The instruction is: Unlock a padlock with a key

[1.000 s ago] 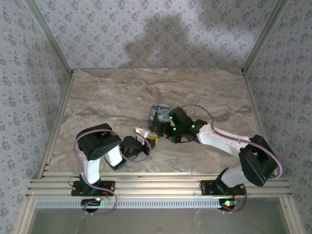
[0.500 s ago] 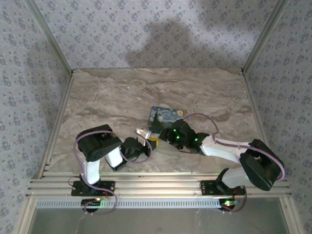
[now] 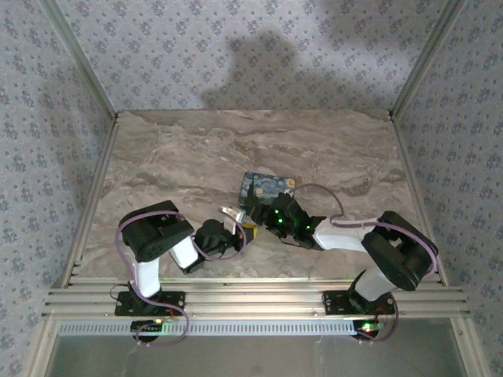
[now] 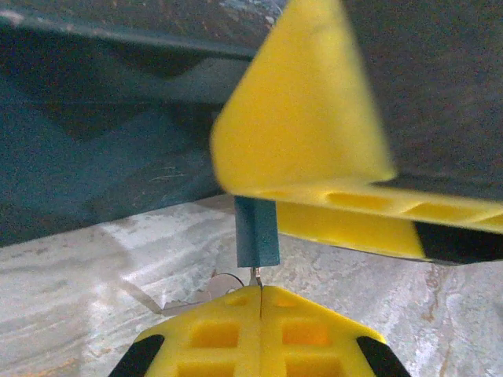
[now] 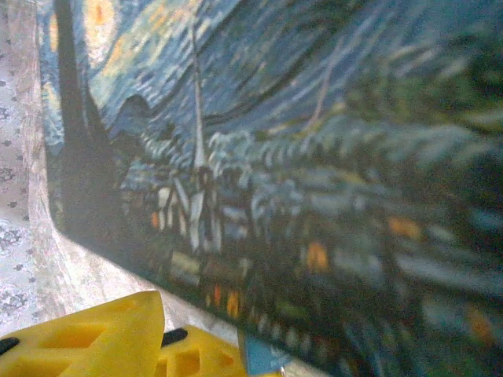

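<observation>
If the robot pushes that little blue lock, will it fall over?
Probably it shifts easily: the padlock looks narrow and far smaller than the box. It looks hard-edged, so likely stiff, not floppy. The key at its end is thin, so a sideways shove might bend it.

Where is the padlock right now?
Left wrist view, centre: the padlock sits in front of the painted box, directly above the left gripper, which is shut on the key pointing up at its underside.

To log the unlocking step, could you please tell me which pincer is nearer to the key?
Left. The left pincer is shut on the key, just below the padlock; the right pincer is open around the padlock.
</observation>
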{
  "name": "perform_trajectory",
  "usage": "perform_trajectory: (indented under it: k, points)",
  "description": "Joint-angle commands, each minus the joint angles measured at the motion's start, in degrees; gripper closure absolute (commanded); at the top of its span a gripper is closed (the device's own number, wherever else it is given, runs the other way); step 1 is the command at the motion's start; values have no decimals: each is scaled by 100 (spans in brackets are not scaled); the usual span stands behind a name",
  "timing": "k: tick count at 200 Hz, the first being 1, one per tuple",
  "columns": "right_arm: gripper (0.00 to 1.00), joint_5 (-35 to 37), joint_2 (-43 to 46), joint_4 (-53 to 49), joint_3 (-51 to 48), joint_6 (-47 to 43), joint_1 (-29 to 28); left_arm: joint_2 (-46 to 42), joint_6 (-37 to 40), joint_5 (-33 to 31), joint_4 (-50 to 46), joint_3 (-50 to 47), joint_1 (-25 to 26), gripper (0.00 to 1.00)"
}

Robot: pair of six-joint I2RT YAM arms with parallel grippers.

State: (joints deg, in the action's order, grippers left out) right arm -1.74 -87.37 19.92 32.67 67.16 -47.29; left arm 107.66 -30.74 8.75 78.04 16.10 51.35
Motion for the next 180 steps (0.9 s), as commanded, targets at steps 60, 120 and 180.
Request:
perform_trajectory:
  k: [60, 120, 180]
  points:
    - [87, -347, -582, 423, 87, 71, 20, -152, -315, 935, -552, 25, -385, 100]
    - [56, 21, -228, -1114, 608, -259, -127, -219, -83, 832, -912, 104, -420, 100]
    - [41, 271, 167, -1482, 575, -365, -115, -185, 2, 773, -989, 166, -424, 100]
